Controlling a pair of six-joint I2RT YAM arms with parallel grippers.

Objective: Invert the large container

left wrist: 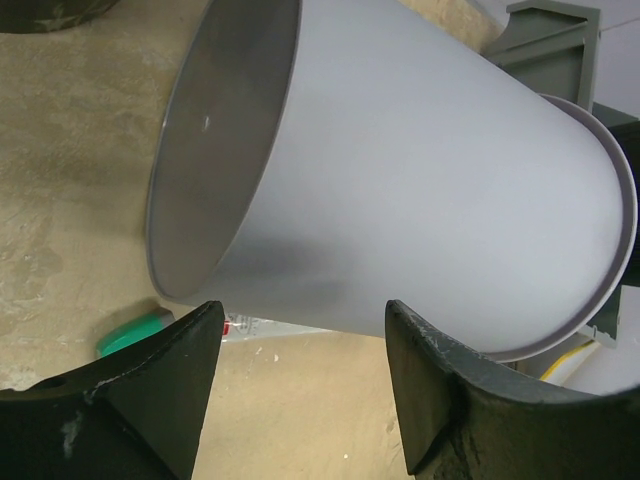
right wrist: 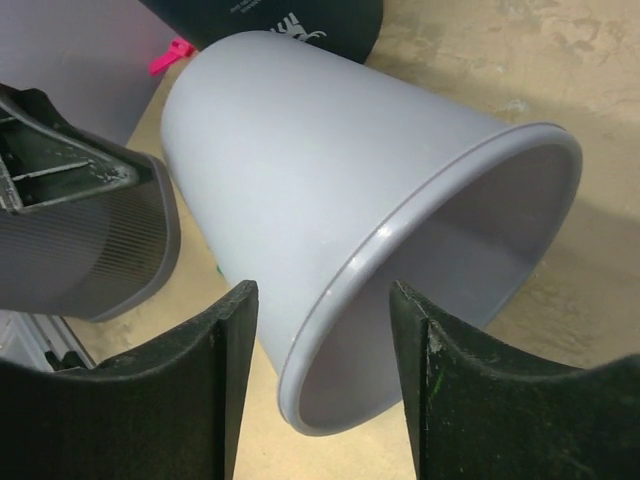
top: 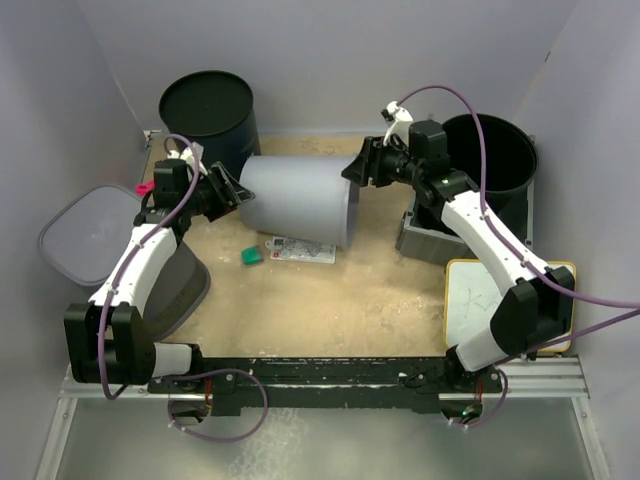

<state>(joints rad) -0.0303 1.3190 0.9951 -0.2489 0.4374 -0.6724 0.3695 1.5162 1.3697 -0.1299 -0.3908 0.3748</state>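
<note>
The large container is a pale grey bucket lying on its side in the middle of the table, base to the left and open mouth to the right. My left gripper is open at the base end. In the left wrist view the container lies just beyond the left gripper, with its lower side showing between the fingertips. My right gripper is open at the mouth end. In the right wrist view the container's rim passes between the spread fingers of the right gripper, which do not press on it.
A black bucket stands upright at the back left; another black bucket stands at the back right over a grey crate. A grey lid and dark bin lie left. A green piece, a packet and a whiteboard lie nearer.
</note>
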